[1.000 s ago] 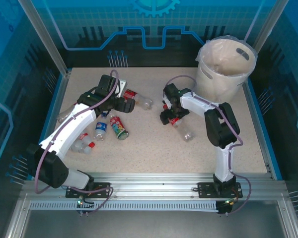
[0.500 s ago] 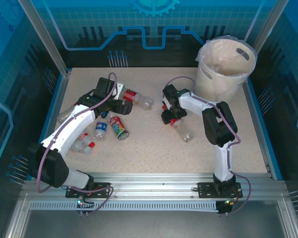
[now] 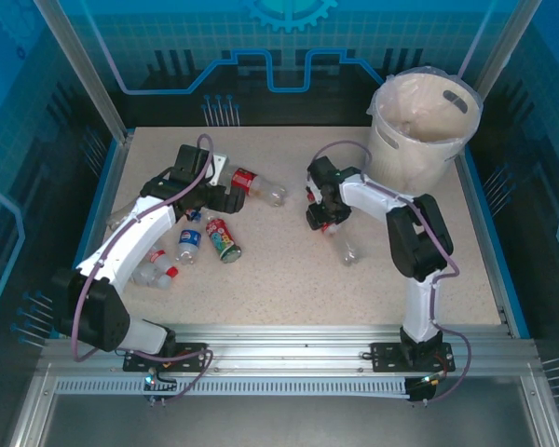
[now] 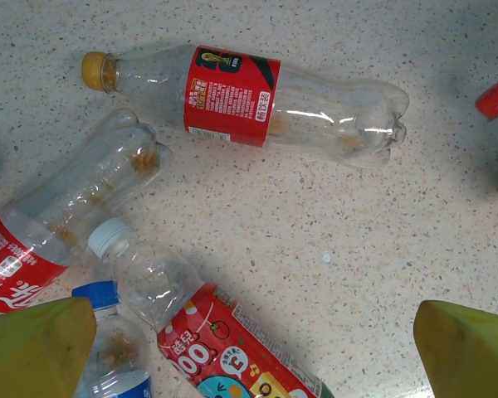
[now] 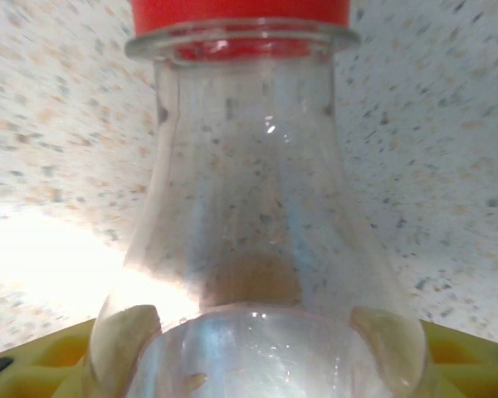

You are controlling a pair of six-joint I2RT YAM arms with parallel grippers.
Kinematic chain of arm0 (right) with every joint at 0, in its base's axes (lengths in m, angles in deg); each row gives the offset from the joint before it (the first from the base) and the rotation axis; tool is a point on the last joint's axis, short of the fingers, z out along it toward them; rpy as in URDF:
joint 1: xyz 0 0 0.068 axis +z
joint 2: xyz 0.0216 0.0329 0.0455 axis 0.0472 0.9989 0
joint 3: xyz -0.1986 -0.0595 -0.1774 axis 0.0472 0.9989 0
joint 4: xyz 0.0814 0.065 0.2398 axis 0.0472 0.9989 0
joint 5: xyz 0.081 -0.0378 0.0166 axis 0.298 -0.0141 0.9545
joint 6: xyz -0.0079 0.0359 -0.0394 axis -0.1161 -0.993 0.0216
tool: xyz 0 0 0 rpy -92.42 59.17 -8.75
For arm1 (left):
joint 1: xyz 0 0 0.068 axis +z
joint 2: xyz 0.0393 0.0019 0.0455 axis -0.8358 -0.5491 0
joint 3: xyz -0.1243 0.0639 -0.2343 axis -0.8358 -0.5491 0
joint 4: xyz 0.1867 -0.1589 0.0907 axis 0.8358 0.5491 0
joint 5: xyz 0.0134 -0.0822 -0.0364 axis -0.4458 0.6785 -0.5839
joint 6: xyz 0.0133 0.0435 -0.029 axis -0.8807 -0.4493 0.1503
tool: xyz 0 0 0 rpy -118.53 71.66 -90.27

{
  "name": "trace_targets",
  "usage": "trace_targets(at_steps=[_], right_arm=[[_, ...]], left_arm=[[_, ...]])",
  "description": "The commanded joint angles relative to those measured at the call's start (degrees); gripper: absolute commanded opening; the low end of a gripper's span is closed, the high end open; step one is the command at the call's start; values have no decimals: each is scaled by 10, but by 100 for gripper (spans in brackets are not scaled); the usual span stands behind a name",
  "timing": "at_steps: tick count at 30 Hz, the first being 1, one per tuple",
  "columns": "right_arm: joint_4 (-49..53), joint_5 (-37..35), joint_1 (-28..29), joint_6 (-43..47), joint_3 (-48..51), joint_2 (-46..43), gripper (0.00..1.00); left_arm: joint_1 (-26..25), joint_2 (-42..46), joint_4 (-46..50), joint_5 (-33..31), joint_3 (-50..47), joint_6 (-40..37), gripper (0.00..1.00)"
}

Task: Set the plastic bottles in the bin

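Observation:
My right gripper (image 3: 322,214) is shut on a clear plastic bottle (image 5: 249,191) with a red cap (image 5: 241,12); its yellow fingers (image 5: 129,332) press the bottle's body from both sides. That bottle (image 3: 345,247) lies on the table left of the white bin (image 3: 419,140). My left gripper (image 4: 253,352) hangs open above a cluster of bottles. Among them are a red-labelled one with a yellow cap (image 4: 232,95), a colourful-labelled one (image 4: 199,332), a blue-capped one (image 4: 108,356) and another red-labelled one (image 4: 58,224).
More bottles lie near the table's left side (image 3: 154,270), and one clear bottle (image 3: 121,216) lies by the left edge. The bin with its bag liner stands at the far right corner. Blue rails border the speckled table (image 3: 289,289).
My right gripper's jaws have come together on the red-capped bottle. My left gripper has drifted slightly left over the bottle cluster, still open.

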Motion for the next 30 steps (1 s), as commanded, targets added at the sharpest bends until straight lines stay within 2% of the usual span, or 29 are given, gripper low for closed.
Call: trace_targets(at_steps=[1,5,11,19,23,27,30], right_arm=[[-14,31,-2,-2,-4,-66,54],[-34,64,-3,7,-9,-128,51],[-74,76,-10,27,-50,-221,49],[-155,147,-94,13,-116,-282,25],[-269,166,-144,-7,-99,-303,2],[-420,249,-202,-67,-65,-319,0],[-492,225,-220,-61,-44,-325,0]], left_arm=[[3,-4,-12,13,-7,9,99],[4,-5,-13,14,-8,9,99],[4,-4,-13,15,-8,10,99],[4,-6,-12,18,-8,11,99],[4,-8,-12,21,-7,11,99],[5,-10,-13,21,-7,12,99],[4,-15,-11,25,-4,15,99]])
